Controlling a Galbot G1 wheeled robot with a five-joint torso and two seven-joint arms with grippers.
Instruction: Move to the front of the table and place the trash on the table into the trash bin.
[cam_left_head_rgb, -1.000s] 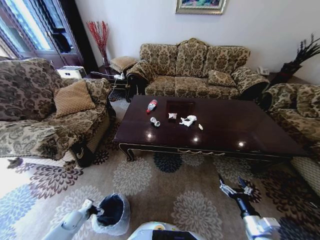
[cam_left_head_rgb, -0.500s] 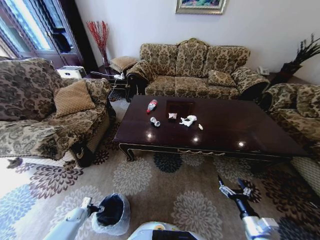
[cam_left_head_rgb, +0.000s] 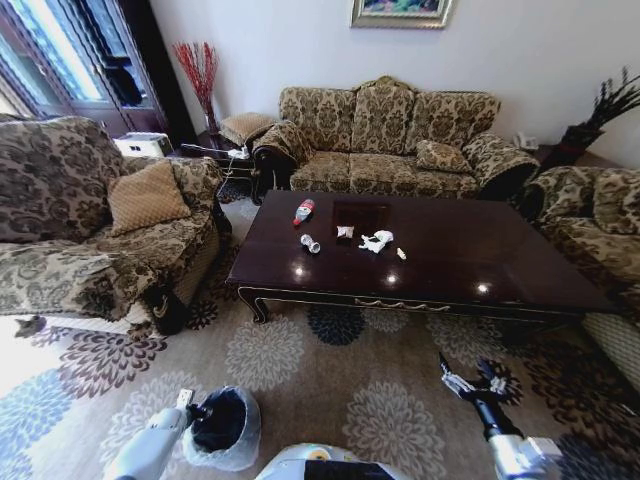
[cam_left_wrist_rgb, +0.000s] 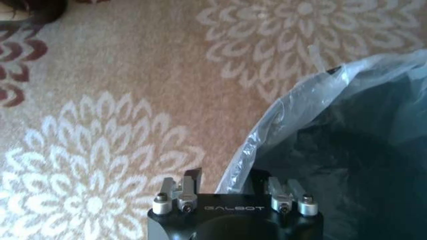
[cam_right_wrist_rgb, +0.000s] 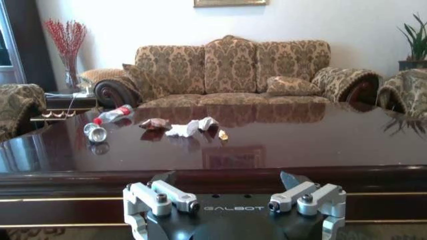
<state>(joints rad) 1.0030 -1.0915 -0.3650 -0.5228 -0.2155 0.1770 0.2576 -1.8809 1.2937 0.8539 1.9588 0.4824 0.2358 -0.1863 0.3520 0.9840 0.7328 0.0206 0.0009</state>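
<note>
The table (cam_left_head_rgb: 420, 255) stands beyond the carpet, long axis crosswise to the robot; the view has held since a second ago, so the base has not closed in. The trash bin (cam_left_head_rgb: 222, 427) sits low at the left. The left gripper (cam_left_head_rgb: 196, 409) has shifted toward its rim, fingers closing on the bag. The right gripper (cam_right_wrist_rgb: 233, 186) hovers before the table edge, fingers wide. On the tabletop, the bottle (cam_right_wrist_rgb: 113, 114) lies flat, cap toward the robot; can (cam_right_wrist_rgb: 95, 132) and tissues (cam_right_wrist_rgb: 190, 127) lie nearby.
</note>
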